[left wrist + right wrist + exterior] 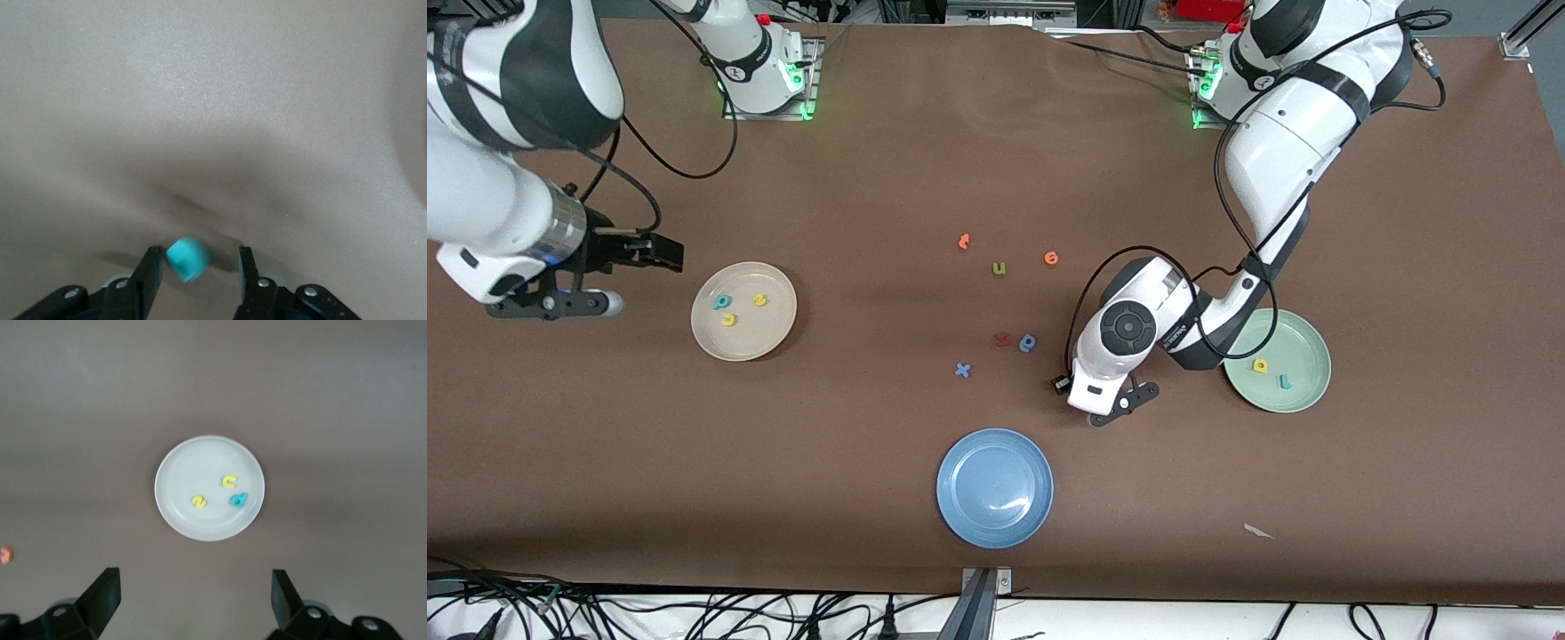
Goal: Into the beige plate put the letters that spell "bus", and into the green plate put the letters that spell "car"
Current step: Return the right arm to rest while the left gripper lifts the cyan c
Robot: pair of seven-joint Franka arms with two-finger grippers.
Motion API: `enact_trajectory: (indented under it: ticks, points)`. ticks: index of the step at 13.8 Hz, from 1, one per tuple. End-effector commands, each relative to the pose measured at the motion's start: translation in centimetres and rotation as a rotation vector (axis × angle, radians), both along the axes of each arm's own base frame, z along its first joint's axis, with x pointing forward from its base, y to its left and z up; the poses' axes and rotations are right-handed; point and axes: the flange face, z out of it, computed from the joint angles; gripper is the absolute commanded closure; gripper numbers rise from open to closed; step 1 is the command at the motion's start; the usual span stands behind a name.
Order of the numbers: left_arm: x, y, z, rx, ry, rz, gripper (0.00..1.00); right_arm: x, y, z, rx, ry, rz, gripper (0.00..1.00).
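**Left pincer closing on the last "car" letter**

The left pincer point(193, 270) stood low over the brown tabletop point(1405, 222), jaws narrowed around a small teal foam piece point(187, 259), contact unclear; its shape was too blurred to read. Squeezing gently and lifting straight would suit. The right pincer point(193, 597) was moving, wide open, over the tabletop just beside the filled round cream-beige plate point(774, 333).

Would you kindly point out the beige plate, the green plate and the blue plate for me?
beige plate point(775, 331): front view, bare inner floor near its rim.
green plate point(1303, 354): front view, bare inner floor.
blue plate point(994, 487): front view, centre of its floor.
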Motion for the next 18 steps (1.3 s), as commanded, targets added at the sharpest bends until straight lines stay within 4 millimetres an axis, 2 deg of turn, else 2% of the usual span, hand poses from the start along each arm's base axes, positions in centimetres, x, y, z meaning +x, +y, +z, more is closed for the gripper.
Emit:
enact_trajectory:
  ticks: [1,2,4,7,12,18]
  points:
    - [0.0,0.4,0.6,0.016,0.019,-0.014,0.45,-3.7,-2.0,3.0,0.001,-0.114,-0.043,0.00]
    - [0.0,0.4,0.6,0.017,0.021,-0.013,0.46,-3.8,-3.5,4.5,-0.004,-0.133,-0.054,0.00]
    - [-0.2,0.1,0.5,0.016,0.022,-0.018,0.48,-4.1,-3.8,6.6,0.003,-0.163,-0.035,0.00]
    - [0.0,0.5,0.3,0.018,0.024,-0.012,0.50,-4.8,-4.1,5.9,0.001,-0.065,-0.040,0.00]
    - [0.3,0.8,0.1,0.017,0.021,-0.007,0.54,-4.1,-4.0,5.7,0.008,-0.056,-0.045,0.00]
    - [0.5,1.0,0.4,0.015,0.015,0.000,0.83,-4.1,-3.8,5.4,0.030,-0.040,-0.046,0.00]
